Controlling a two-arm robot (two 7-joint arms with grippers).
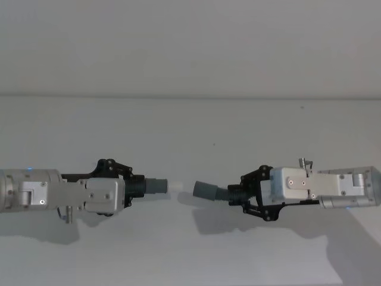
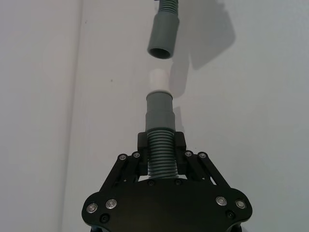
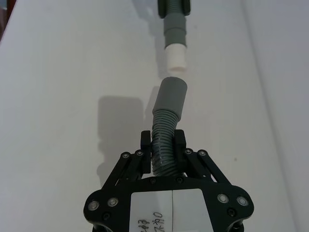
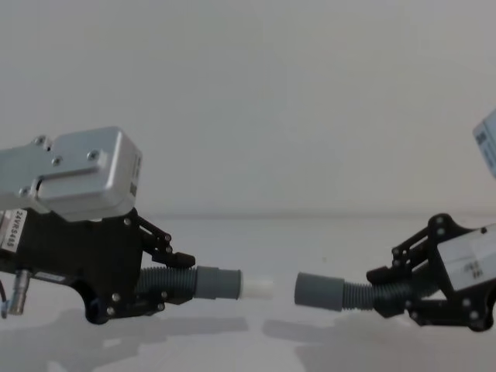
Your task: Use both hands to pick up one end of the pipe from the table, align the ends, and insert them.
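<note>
Grey ribbed hose pieces are gripped one in each gripper, judged from the shadows beneath to be clear of the white table point(image 1: 190, 262). In the head view the left gripper point(image 1: 134, 187), at 8 o'clock, is clenched on the ribs of the spigot hose point(image 1: 153, 186), whose white spigot tip point(image 1: 175, 186) points toward 3 o'clock. The right gripper point(image 1: 243, 194), at 4 o'clock, is clamped on the ribs of the socket hose point(image 1: 225, 193); its smooth socket cuff point(image 1: 205, 190) faces 9 o'clock. The two ends lie near but apart — bare table shows between them. Both long axes run nearly along one line, though the cuff is canted slightly off the spigot's axis. The socket mouth point(image 2: 161, 52) is open, with nothing in it. Neither arm is clearly nearer; a small tilt correction, then closure along the 3–9 line, is judged necessary.
</note>
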